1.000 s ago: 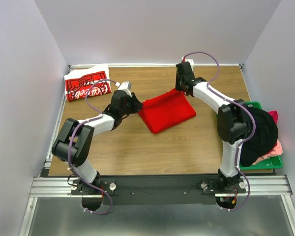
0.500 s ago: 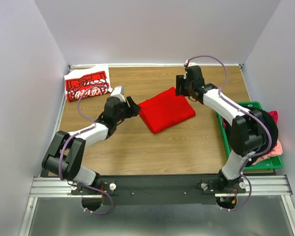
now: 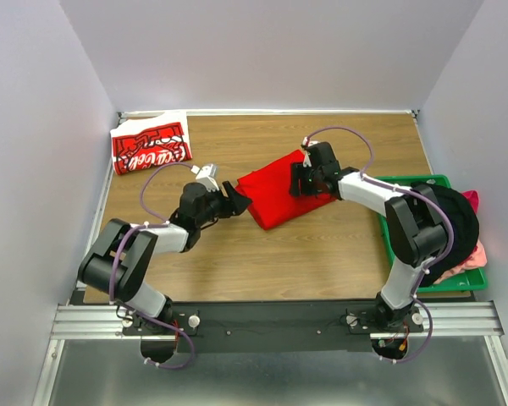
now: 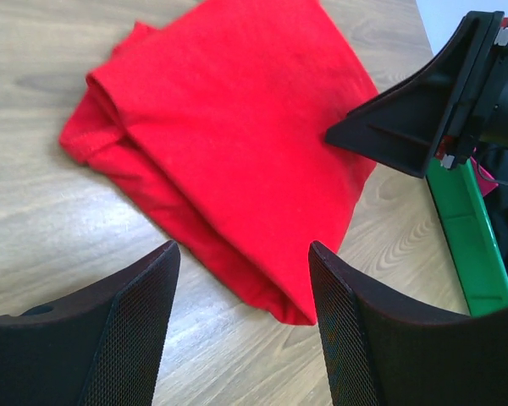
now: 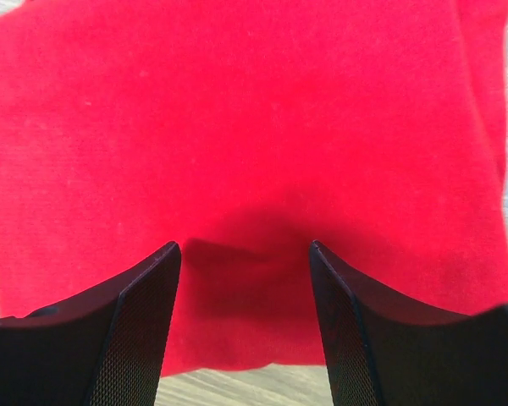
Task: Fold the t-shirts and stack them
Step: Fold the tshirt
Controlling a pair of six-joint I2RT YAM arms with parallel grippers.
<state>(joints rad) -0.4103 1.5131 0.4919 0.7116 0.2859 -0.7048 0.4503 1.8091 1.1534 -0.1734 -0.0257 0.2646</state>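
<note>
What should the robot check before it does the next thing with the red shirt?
1. Plain red t-shirt folded flat on the table: ok.
2. Left fingers open, holding nothing: ok.
3. Right fingers open over the shirt: ok.
4. Right fingers touching the cloth: cannot tell.
5. Lettered t-shirt folded in the far left corner: ok.
6. Shirts stacked together: not ok, they lie apart.
</note>
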